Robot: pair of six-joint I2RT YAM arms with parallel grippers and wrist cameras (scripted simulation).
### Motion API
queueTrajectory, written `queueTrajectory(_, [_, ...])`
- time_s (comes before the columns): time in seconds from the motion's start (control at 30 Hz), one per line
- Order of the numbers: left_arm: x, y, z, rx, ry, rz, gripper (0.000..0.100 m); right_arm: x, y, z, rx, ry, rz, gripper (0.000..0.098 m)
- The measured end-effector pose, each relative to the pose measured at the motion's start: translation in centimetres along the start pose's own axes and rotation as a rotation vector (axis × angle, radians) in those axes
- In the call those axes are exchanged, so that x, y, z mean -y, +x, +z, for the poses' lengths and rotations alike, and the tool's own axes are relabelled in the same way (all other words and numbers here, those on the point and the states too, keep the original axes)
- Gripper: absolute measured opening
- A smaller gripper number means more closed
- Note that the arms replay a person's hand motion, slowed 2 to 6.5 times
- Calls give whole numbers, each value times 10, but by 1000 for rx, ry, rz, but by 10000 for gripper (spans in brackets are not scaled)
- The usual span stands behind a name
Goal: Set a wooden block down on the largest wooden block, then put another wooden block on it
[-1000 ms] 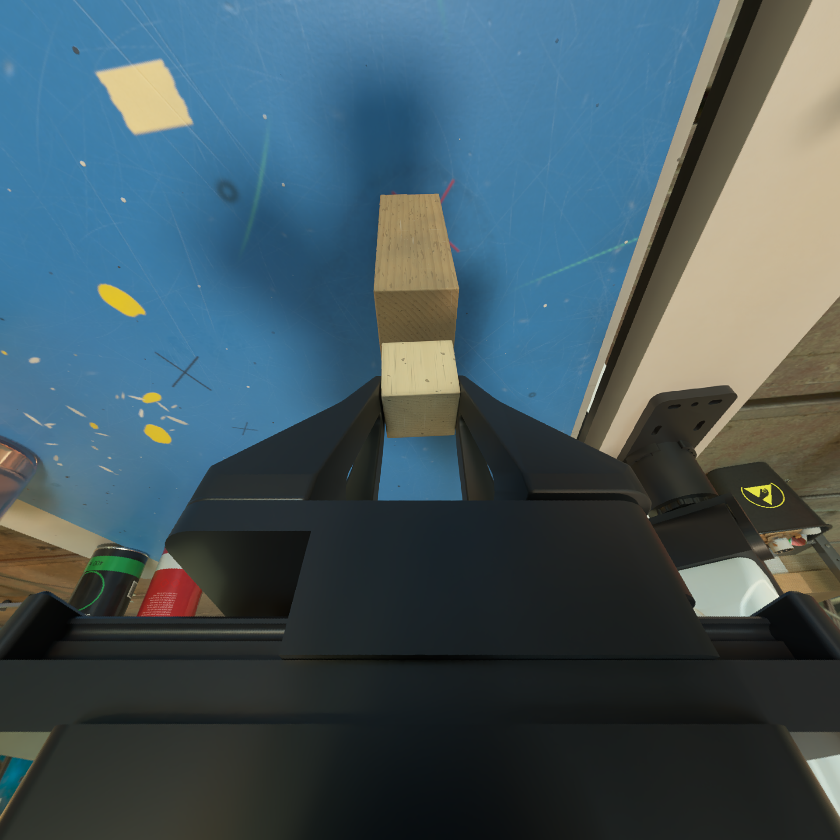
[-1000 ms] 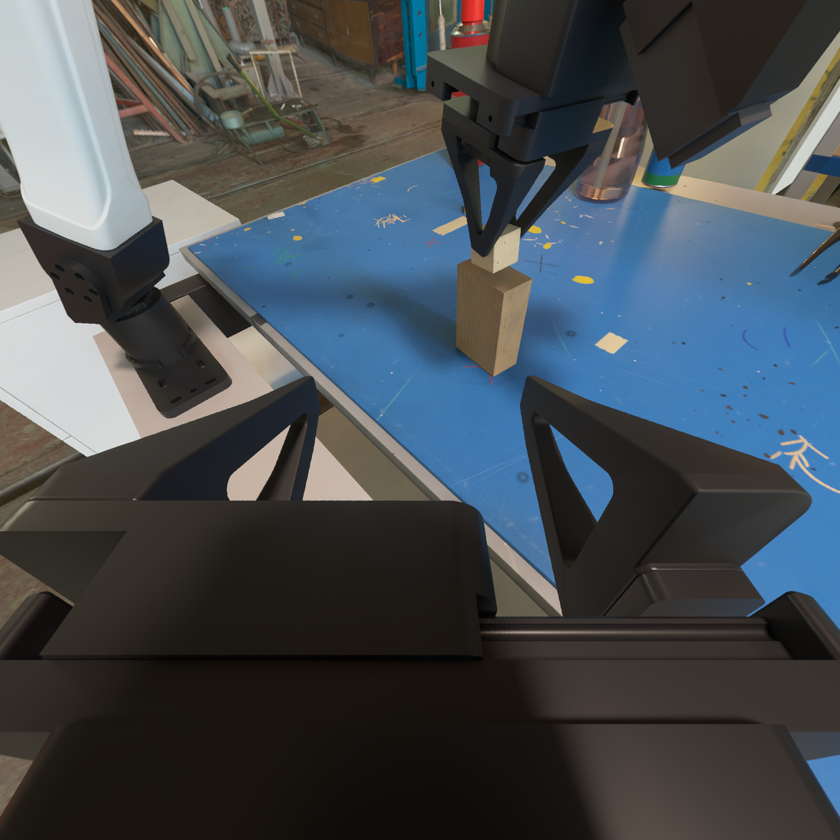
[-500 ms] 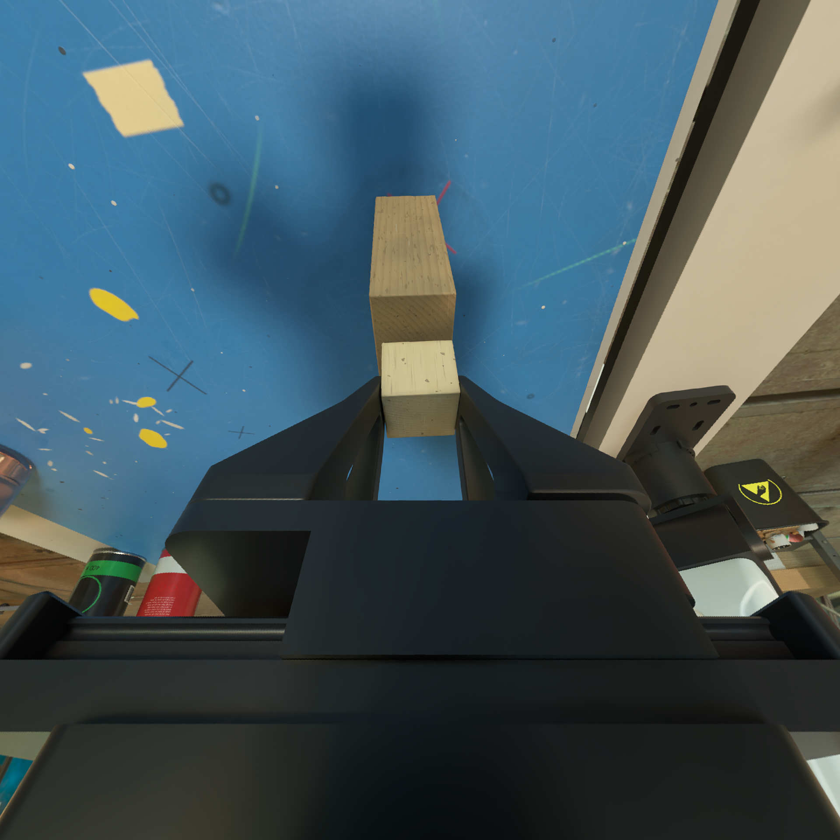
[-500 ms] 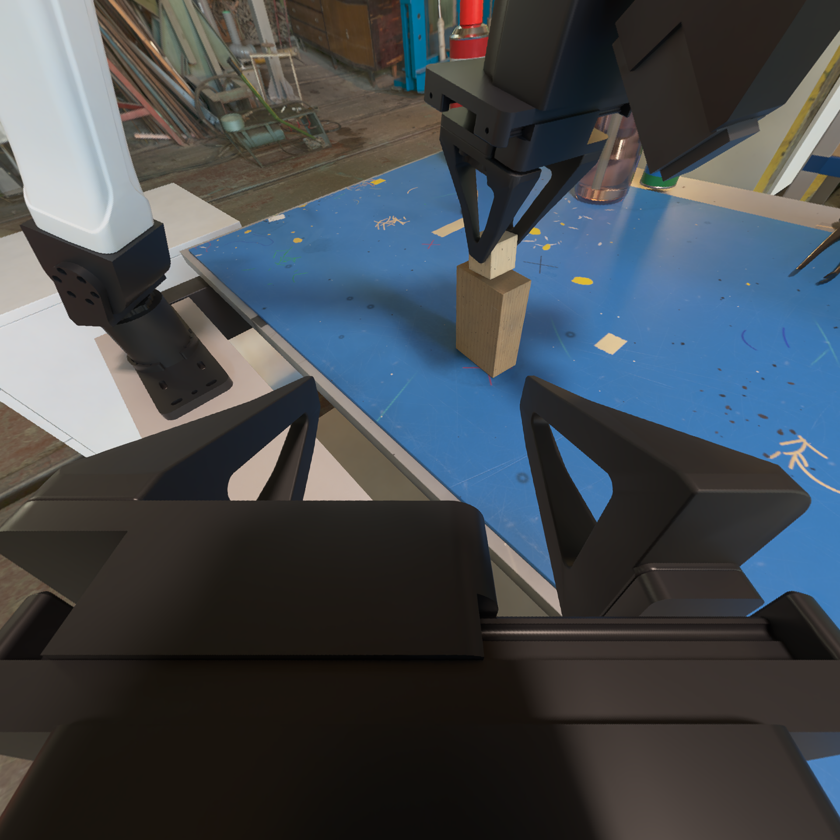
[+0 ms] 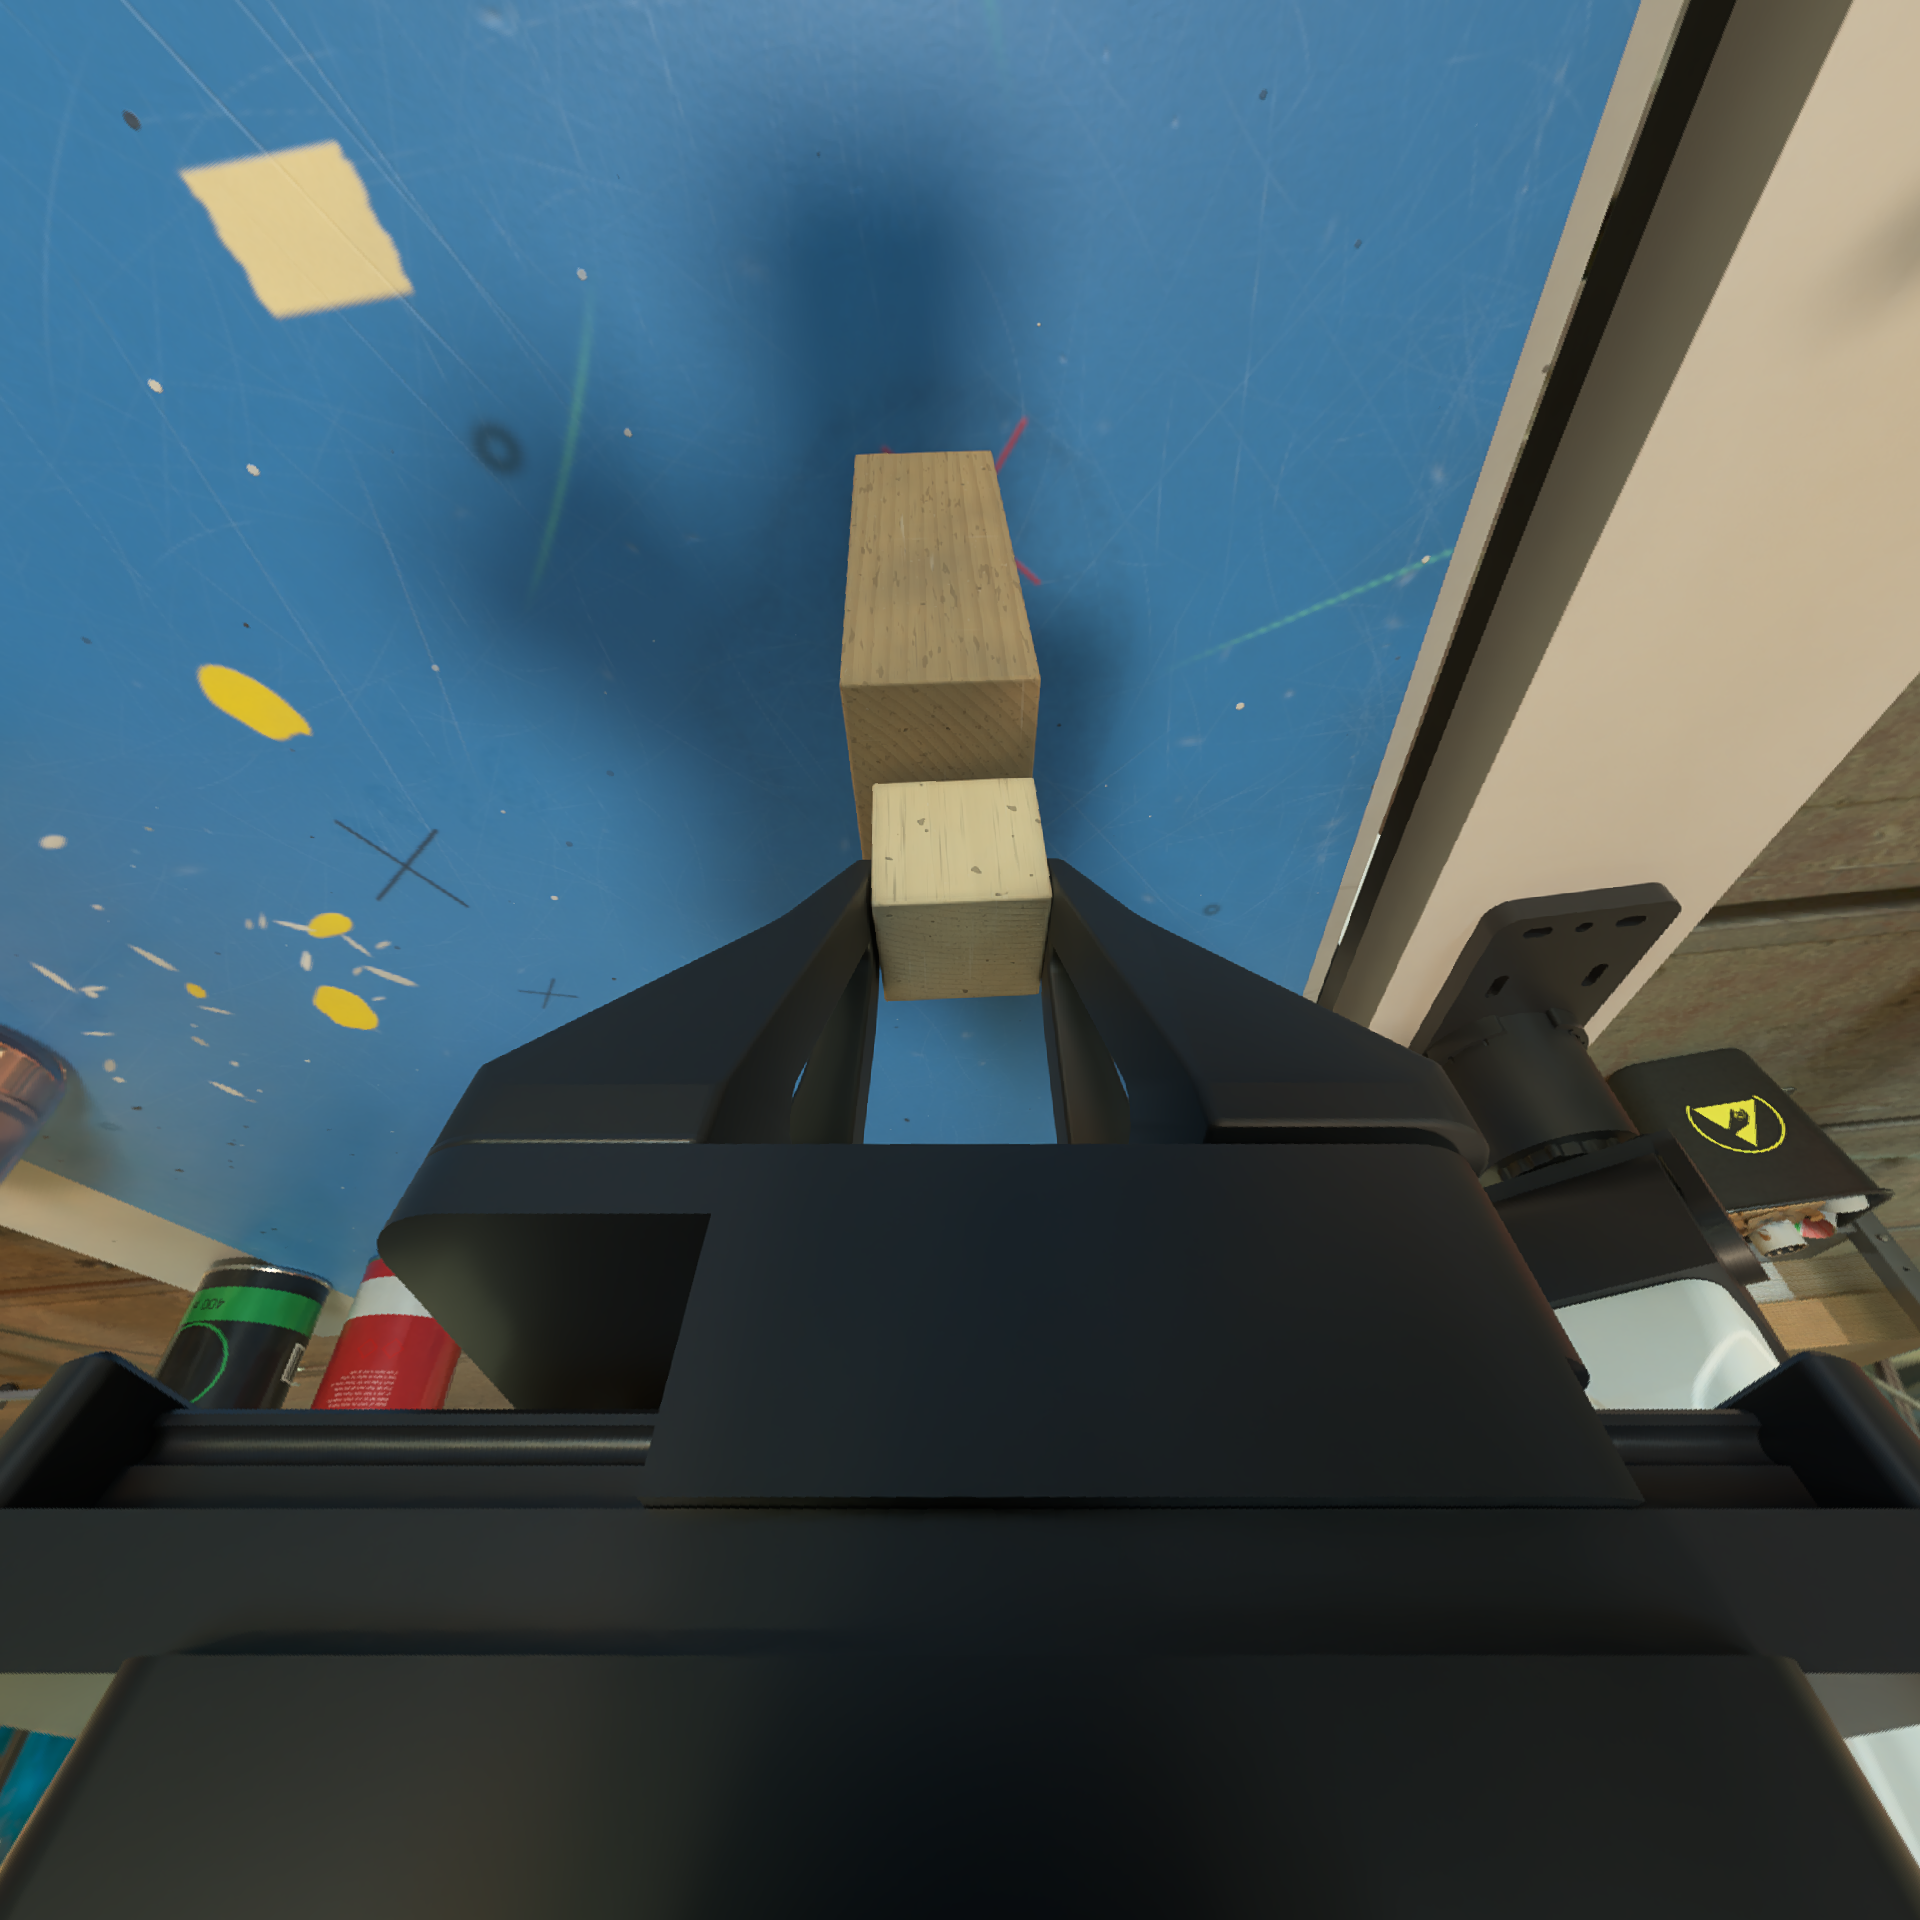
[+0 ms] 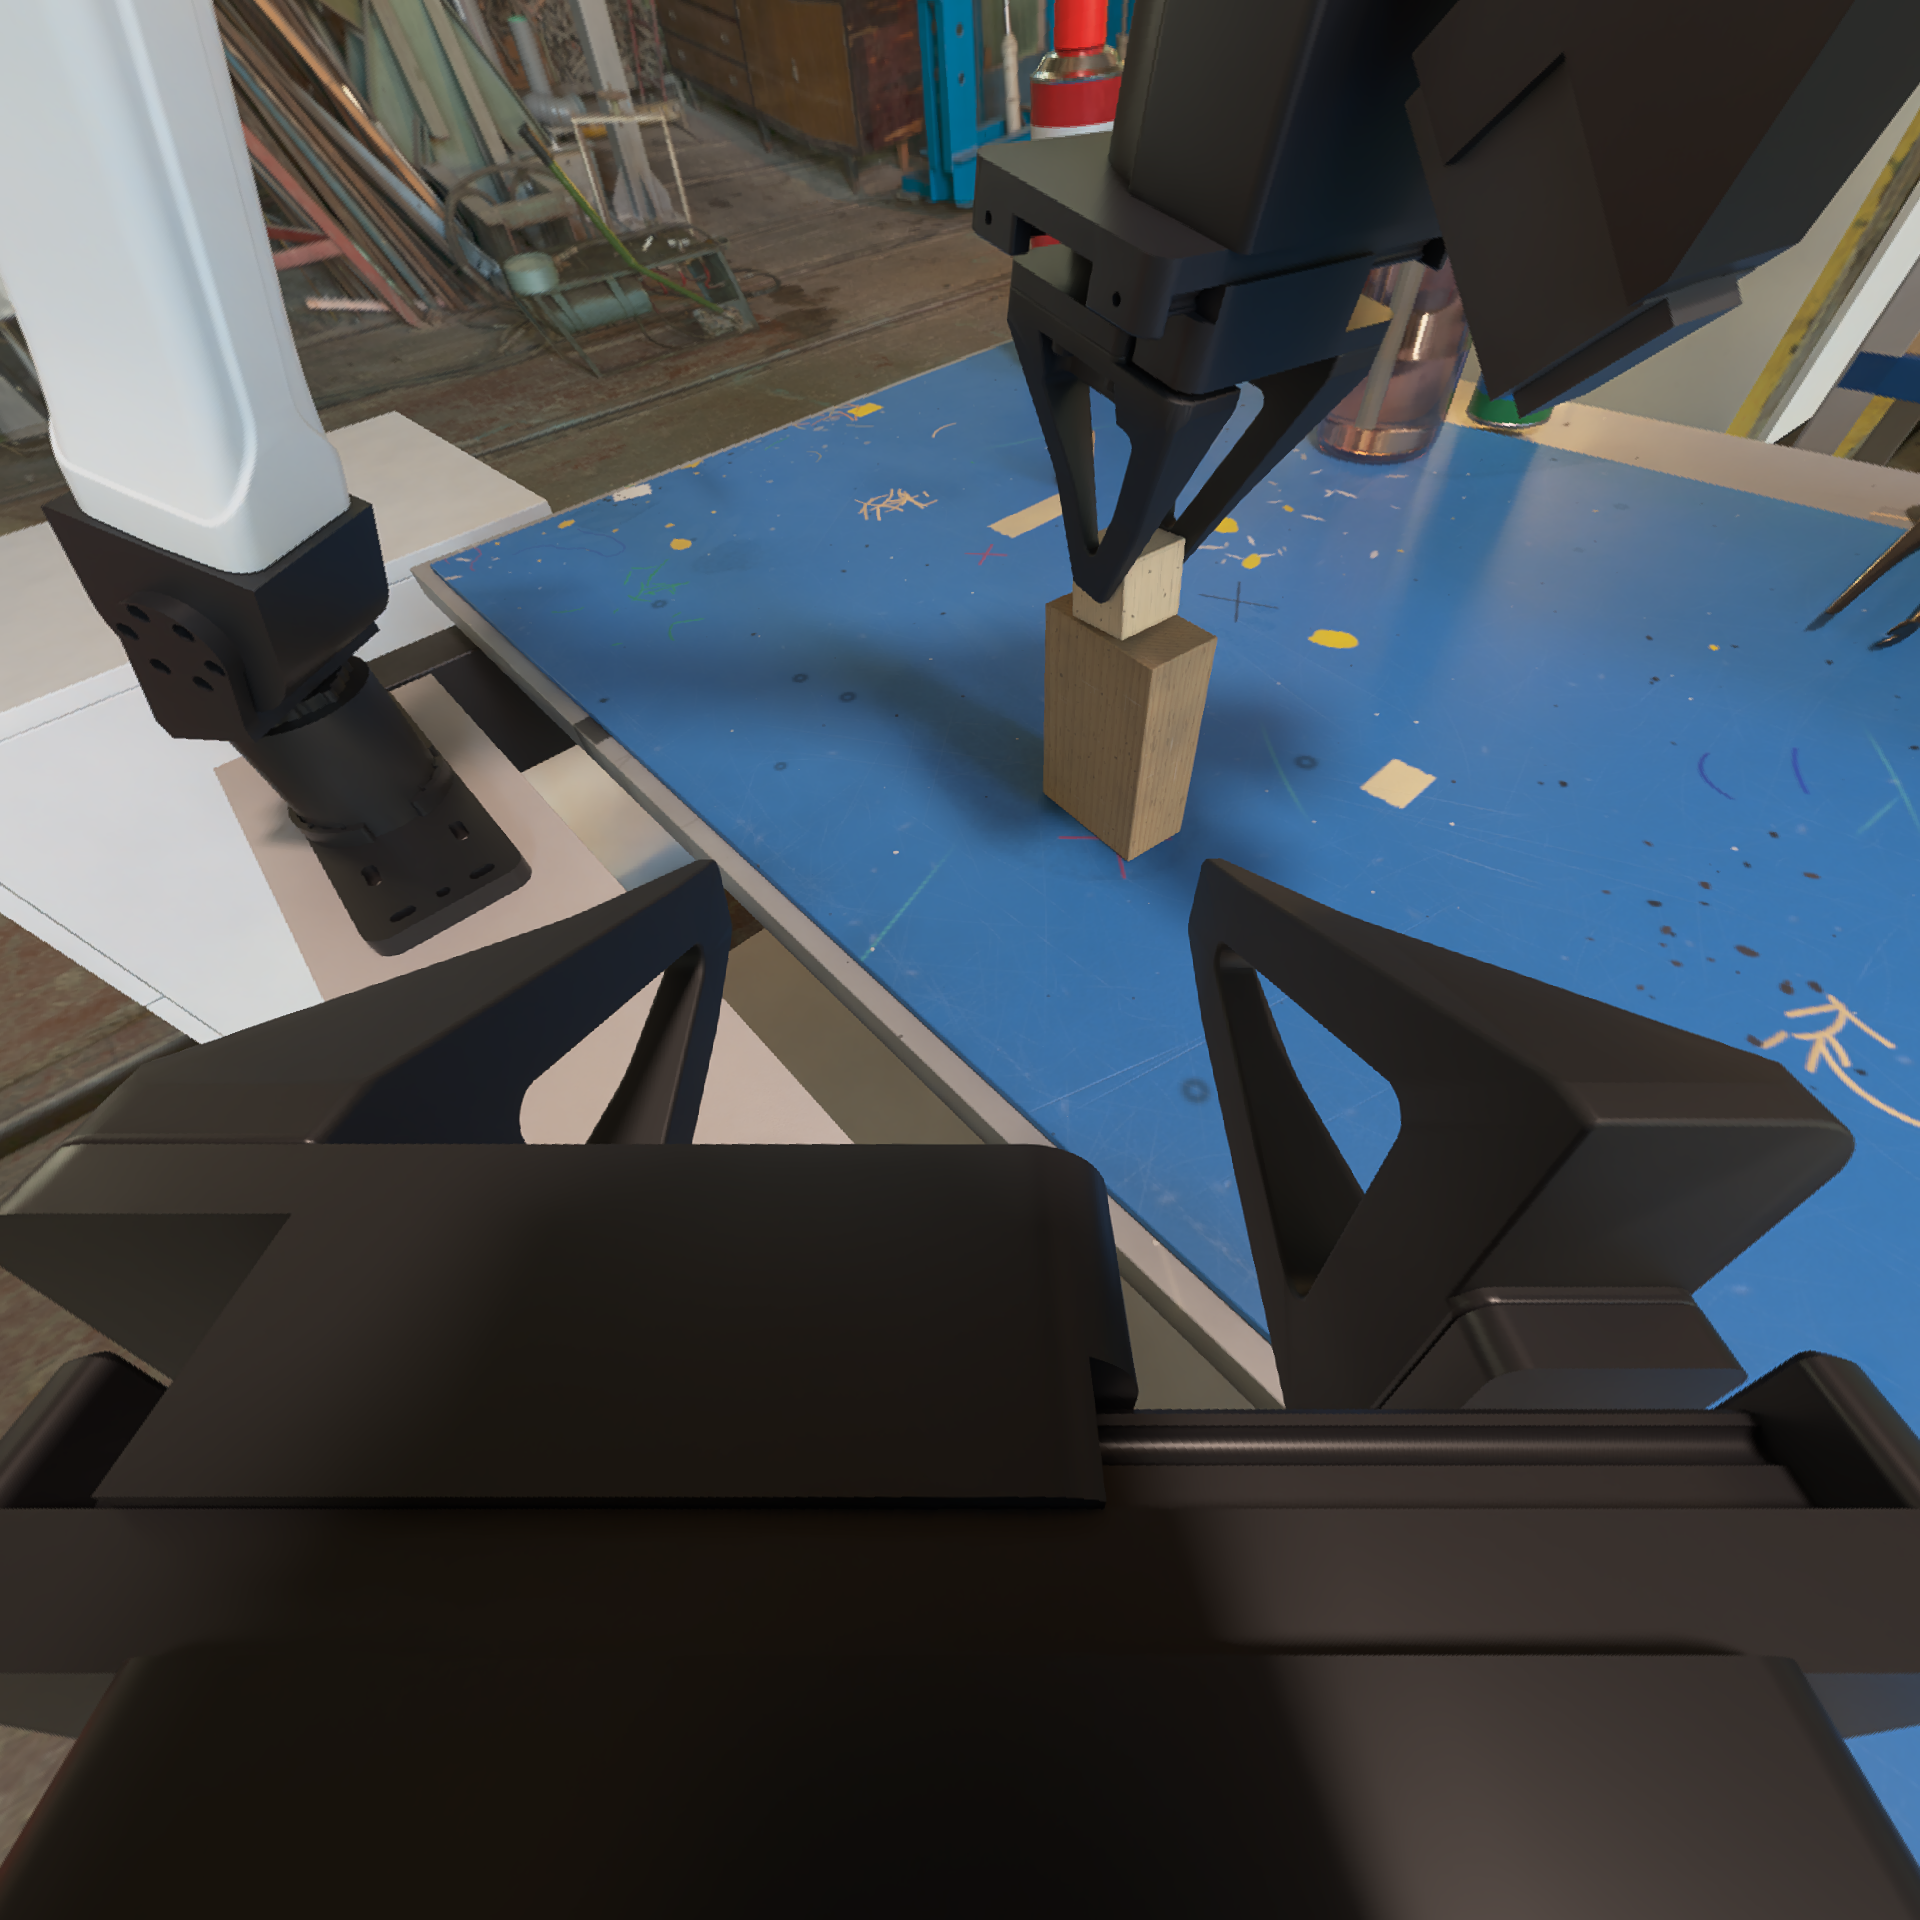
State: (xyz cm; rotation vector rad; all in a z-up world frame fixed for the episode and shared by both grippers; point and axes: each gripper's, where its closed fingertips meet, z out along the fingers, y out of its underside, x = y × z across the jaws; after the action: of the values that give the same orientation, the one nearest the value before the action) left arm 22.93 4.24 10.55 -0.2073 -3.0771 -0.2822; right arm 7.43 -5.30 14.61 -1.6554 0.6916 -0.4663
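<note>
The large wooden block (image 5: 940, 592) stands upright on the blue table; it also shows in the right wrist view (image 6: 1127, 738). My left gripper (image 5: 958, 914) is shut on a small pale wooden cube (image 5: 958, 883) and holds it on or just over the large block's top. In the right wrist view the cube (image 6: 1138, 587) sits at the top's middle, between the left gripper's fingers (image 6: 1091, 551). My right gripper (image 6: 951, 904) is open and empty, above the table's near edge, short of the large block.
The left arm's base (image 6: 343, 769) stands off the table at the left. A copper-tinted jar (image 6: 1387, 364), a green-banded can (image 5: 244, 1340) and a red can (image 5: 390, 1351) stand at the far edge. The table's edge rail (image 5: 1507, 520) runs at the right.
My left gripper has carried the cube a little down and to the left, so it now sits close on the large block's top. The right gripper has not moved.
</note>
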Motion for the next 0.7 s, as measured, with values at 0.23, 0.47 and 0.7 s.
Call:
queueTrajectory(0.23, [0,0,0,-4,4,-2,260,0,0,0,0,1,1,759])
queueTrajectory(0.47, [0,-2,1,-1,7,-1,358,0,0,0,1,1,2,763])
queueTrajectory(0.7, [0,0,1,-5,22,9,596,1,0,0,-1,3,3,768])
